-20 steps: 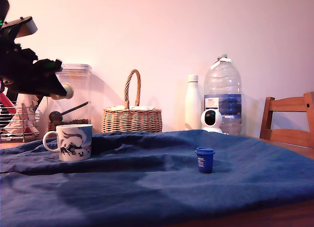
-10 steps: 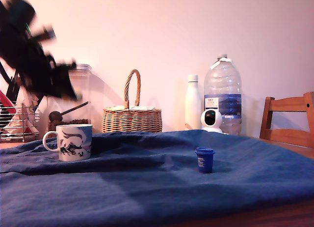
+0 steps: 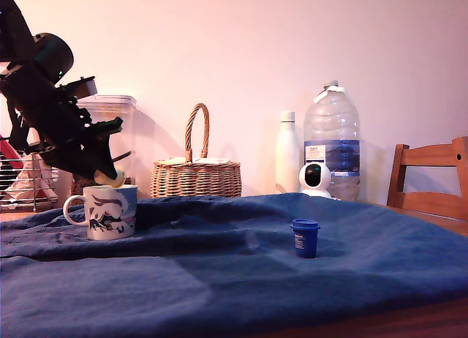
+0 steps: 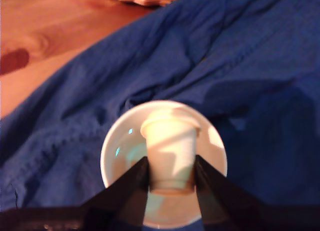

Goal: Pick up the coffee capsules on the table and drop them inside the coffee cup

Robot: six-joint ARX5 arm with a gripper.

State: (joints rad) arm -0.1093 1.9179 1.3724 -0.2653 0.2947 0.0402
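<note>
Gripper [image 3: 111, 178] is clamped on the cream capsule [image 3: 115, 179] and hangs directly over the mouth of the coffee cup [image 3: 110, 212], at about 9 o'clock in the exterior view. The wrist view confirms alignment: the cream capsule [image 4: 169, 152] sits pinched between the two dark jaws of the gripper [image 4: 170, 177], rim end pointing down, with the white interior of the coffee cup [image 4: 120, 161] framing it on all sides. The capsule appears to be just above the rim, not yet inside; release has not occurred.

Moving right across the counter [image 3: 219, 279], which is draped in wrinkled blue cloth, the dark blue capsule [image 3: 305, 238] stands upright and untouched at roughly 4 o'clock, well apart from the cup.

Assessment: the first of two capsules is at the drop point. No capsule can be seen already inside the cup, though part of its floor is hidden behind the held one. Outstanding work, as judged: release the cream capsule, then fetch, carry and drop the dark blue one. Task is under halfway.
</note>
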